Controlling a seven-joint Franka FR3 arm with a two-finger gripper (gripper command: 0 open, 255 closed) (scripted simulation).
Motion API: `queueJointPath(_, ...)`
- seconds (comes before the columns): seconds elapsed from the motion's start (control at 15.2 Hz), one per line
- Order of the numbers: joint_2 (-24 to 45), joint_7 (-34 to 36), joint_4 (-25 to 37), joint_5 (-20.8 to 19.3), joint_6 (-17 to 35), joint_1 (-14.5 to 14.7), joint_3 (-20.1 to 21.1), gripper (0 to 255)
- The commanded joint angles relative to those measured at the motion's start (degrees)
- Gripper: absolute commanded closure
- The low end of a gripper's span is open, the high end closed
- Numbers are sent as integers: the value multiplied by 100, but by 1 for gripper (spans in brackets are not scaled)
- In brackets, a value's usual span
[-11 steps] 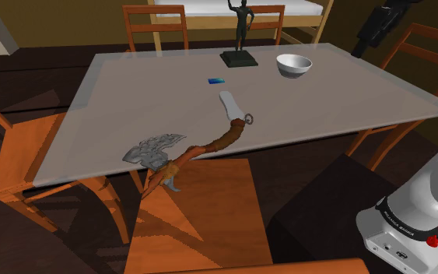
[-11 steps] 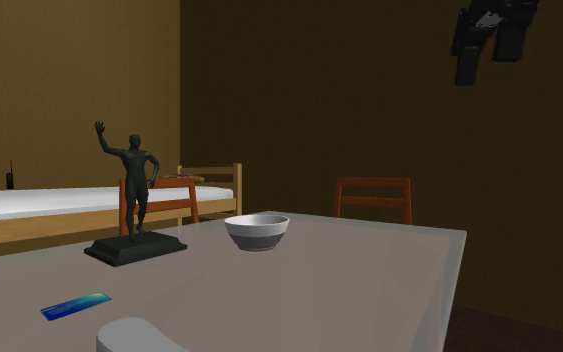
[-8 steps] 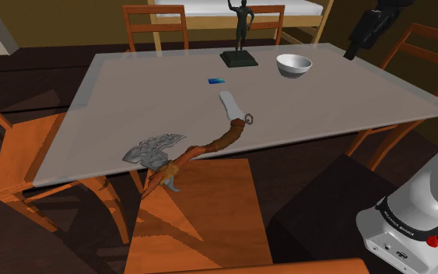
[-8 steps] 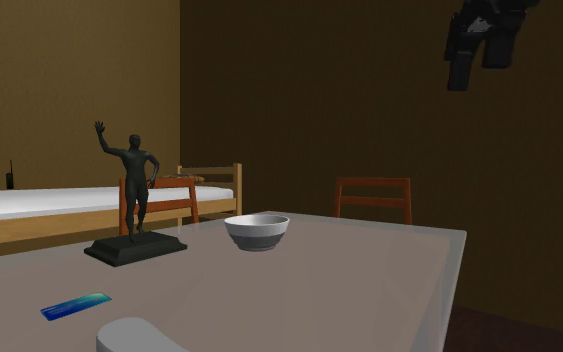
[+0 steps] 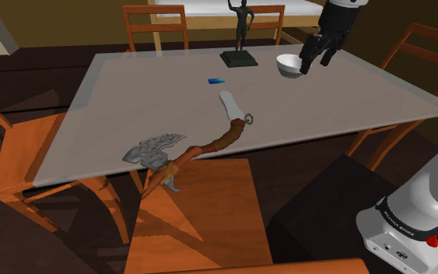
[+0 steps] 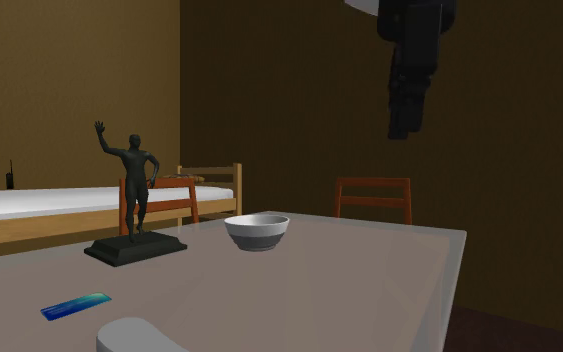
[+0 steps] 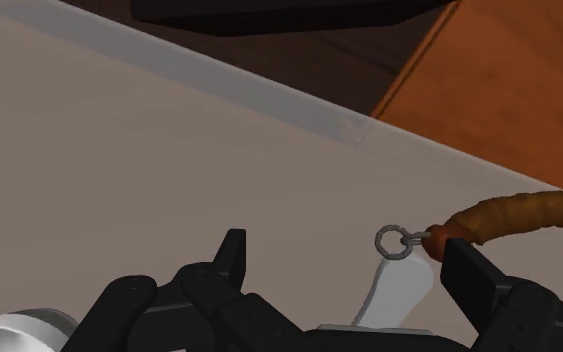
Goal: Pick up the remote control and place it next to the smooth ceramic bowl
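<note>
A white, elongated remote control (image 5: pixel 229 103) lies near the middle of the grey table (image 5: pixel 131 101), its end next to the ring of an axe handle (image 7: pixel 393 242). In the wrist view the remote (image 7: pixel 399 290) shows between and beyond the fingers. A white bowl (image 5: pixel 289 66) stands at the far side, partly behind my gripper (image 5: pixel 309 64). In the second exterior view the gripper (image 6: pixel 404 125) hangs high above the table, to the right of the bowl (image 6: pixel 257 230). Its fingers (image 7: pixel 231 252) stand apart and open, with nothing between them.
A dark figure statue (image 5: pixel 240 35) stands left of the bowl. A small flat blue thing (image 5: pixel 216 80) lies between statue and remote. An axe (image 5: pixel 162 152) with a brown handle overhangs the near table edge. Wooden chairs (image 5: pixel 197 218) surround the table; a bed (image 6: pixel 59 205) stands behind.
The gripper has swung down and to the left in both exterior views, from the upper right corner to a spot over the table beside the bowl. Nothing on the table moved.
</note>
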Motion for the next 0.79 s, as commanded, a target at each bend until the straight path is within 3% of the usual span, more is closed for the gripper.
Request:
queueJointPath(0.0,404,187,155,24,214,-28,90,0)
queueJointPath(0.73,2764,1154,1240,-116,1249,-134,422,0)
